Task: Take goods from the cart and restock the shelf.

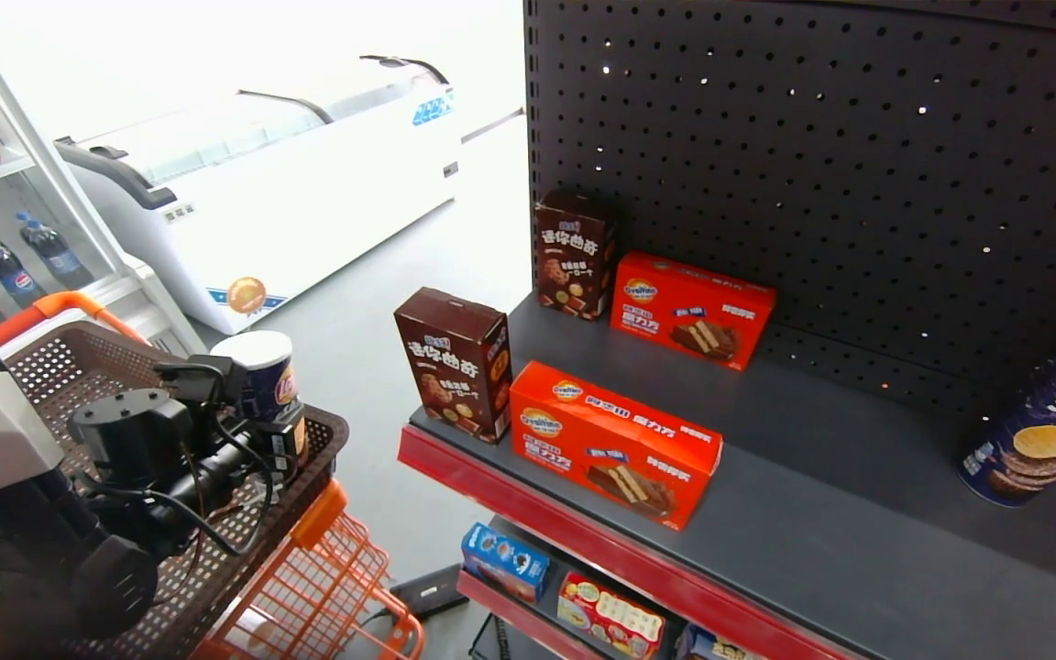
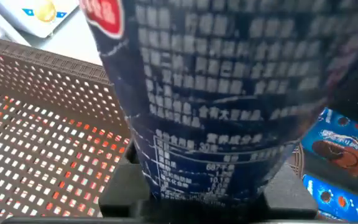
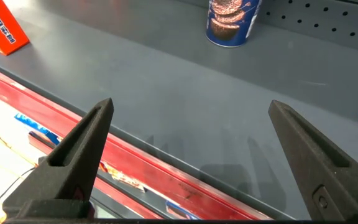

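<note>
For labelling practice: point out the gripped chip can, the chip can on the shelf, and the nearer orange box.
gripped chip can (image 2: pixel 210 93): left wrist view, printed side.
shelf chip can (image 1: pixel 1050 422): head view, side.
nearer orange box (image 1: pixel 601 463): head view, front face.

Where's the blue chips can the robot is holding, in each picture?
Head view: chips can at lower left, in the left gripper, by the brown cart basket.
Left wrist view: up close, across the middle.
Right wrist view: not in it; the other can stands on the shelf.
Shared landmark: the cart basket, in the head and left wrist views.
</note>
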You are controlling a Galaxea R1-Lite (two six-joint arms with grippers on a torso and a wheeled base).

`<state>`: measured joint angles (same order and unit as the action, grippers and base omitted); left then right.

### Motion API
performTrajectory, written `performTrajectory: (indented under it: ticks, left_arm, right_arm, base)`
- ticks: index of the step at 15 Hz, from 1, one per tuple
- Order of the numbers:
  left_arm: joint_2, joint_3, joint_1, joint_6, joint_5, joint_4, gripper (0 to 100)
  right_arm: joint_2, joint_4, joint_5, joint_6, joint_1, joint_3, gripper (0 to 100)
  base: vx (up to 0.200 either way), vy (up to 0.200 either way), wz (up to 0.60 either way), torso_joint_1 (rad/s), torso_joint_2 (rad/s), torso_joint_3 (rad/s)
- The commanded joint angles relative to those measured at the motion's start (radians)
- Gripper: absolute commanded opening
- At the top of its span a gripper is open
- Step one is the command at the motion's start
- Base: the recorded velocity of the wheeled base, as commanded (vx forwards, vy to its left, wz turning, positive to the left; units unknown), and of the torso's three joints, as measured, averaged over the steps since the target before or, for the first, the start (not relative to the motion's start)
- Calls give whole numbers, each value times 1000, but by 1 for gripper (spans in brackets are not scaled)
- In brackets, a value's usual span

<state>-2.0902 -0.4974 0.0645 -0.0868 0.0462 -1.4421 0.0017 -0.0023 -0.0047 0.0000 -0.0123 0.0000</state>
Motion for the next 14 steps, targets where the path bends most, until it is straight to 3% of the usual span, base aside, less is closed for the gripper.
performTrajectory:
  ticks: [1, 3, 4, 6, 8, 10, 12, 14]
  left_arm:
    - [124, -20, -22, -14, 1, 8, 0]
    - [228, -69, -23, -14, 4, 80, 0]
    - [309, -116, -25, -19, 4, 187, 0]
    - [412, -119, -34, -25, 6, 282, 0]
    - [498, -29, -86, -25, 8, 289, 0]
    - [578, 27, -172, -24, 3, 299, 0]
    - [587, 60, -206, -39, 4, 290, 0]
    - [573, 77, -348, -33, 15, 239, 0]
  right_arm:
    - [1, 1, 0, -2, 0, 0, 100]
    - [1, -1, 0, 0, 0, 0, 100]
    - [1, 1, 0, 0, 0, 0, 100]
    - [1, 1, 0, 0, 0, 0, 100]
    - [1, 1, 0, 0, 0, 0, 100]
    - [1, -1, 0, 0, 0, 0, 100]
    - [1, -1, 0, 0, 0, 0, 100]
    - [1, -1, 0, 0, 0, 0, 100]
  base:
    - [0, 0, 0, 0, 0, 0]
    - [0, 0, 0, 0, 0, 0]
    - [0, 0, 0, 0, 0, 0]
    - [0, 0, 0, 0, 0, 0]
    - [0, 0, 0, 0, 0, 0]
    - [0, 0, 0, 0, 0, 0]
    - [0, 0, 0, 0, 0, 0]
    - [0, 0, 0, 0, 0, 0]
